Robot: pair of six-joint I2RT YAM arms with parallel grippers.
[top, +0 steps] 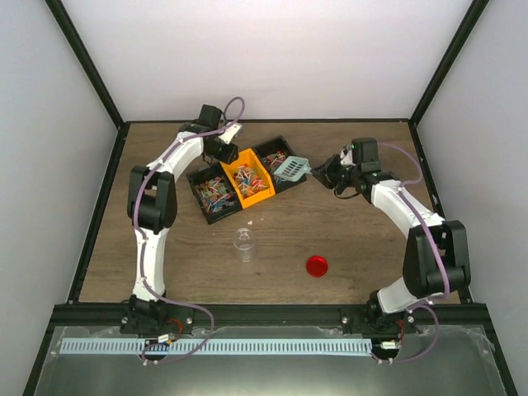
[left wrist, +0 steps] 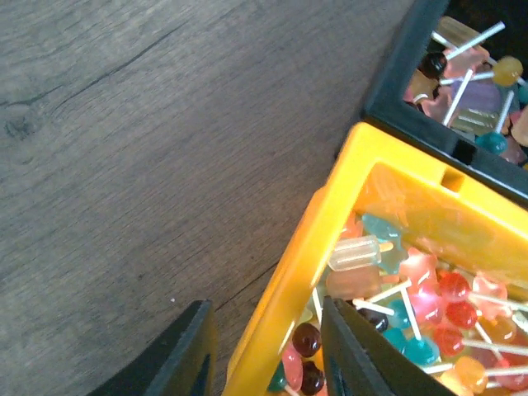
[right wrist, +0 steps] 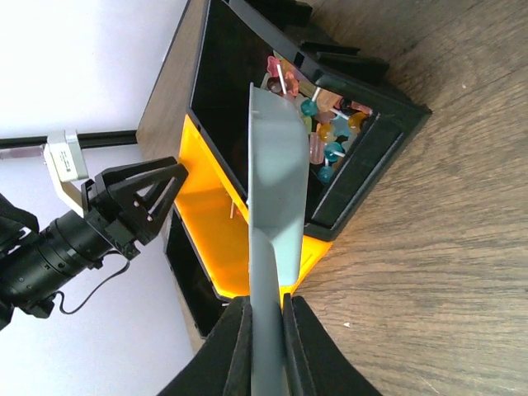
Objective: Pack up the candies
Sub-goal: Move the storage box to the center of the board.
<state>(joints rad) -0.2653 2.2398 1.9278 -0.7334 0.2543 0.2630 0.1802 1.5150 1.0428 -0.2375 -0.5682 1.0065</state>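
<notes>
Mixed-colour candies fill yellow bin, more in left black bin and right black bin, far-centre on table. I see left gripper astride yellow bin's wall, fingers apart; can't tell if pinching. Right gripper clamped on teal scoop handle, scoop at right black bin.

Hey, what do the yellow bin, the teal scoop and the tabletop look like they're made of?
Yellow rectangular bin: probably moulded plastic, since its walls are glossy and slightly translucent and glow in the light.
Flat teal scoop: probably plastic too, being thin, matte and one even colour.
Brown table: wood or a wood-look laminate, matte, with visible grain and a knot.
</notes>
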